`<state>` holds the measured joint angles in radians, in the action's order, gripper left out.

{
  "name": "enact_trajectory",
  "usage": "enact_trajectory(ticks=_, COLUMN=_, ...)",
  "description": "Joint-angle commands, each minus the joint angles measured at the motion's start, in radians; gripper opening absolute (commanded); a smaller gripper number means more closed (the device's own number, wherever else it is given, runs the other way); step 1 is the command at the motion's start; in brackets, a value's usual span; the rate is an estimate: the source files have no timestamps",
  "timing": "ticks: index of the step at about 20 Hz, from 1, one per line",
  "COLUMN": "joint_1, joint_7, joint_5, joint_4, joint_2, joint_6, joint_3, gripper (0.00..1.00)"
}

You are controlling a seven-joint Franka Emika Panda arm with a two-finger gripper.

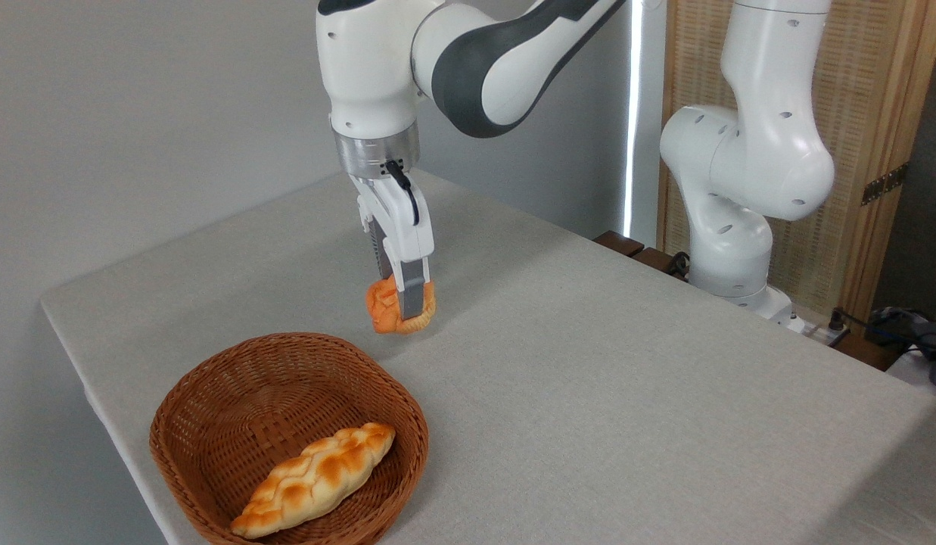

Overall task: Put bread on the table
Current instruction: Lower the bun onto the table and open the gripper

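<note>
Bread [384, 306] pinched in part-open gripper [408, 303], out of basket [210, 393], at or just above table [589, 378], contact unclear; release and retreat left; braided loaf [316, 477] in basket.

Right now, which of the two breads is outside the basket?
The small orange bun, clamped in the gripper past the basket's far rim. The braided loaf lies inside the basket.
</note>
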<state>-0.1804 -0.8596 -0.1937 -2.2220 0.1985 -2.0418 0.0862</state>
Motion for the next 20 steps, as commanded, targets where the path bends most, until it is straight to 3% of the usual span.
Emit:
enact_trajectory(ticks=1, joint_1=-0.007, joint_7=-0.004, joint_5=0.039, joint_4=-0.038, joint_2=0.002, joint_6=-0.06, joint_3=-0.002, gripper=0.95)
enact_trajectory(ticks=3, joint_1=-0.013, joint_7=-0.002, joint_5=0.04, joint_4=-0.038, joint_2=0.002, joint_6=-0.061, joint_3=-0.002, gripper=1.0)
enact_trajectory(ticks=15, joint_1=-0.013, joint_7=0.008, joint_5=0.033, joint_4=-0.03, joint_2=0.006, joint_6=-0.058, joint_3=-0.002, gripper=1.0)
enact_trajectory(ticks=20, joint_1=-0.011, joint_7=0.06, joint_5=0.026, joint_4=0.071, joint_2=-0.007, joint_6=-0.051, joint_3=-0.002, gripper=1.0)
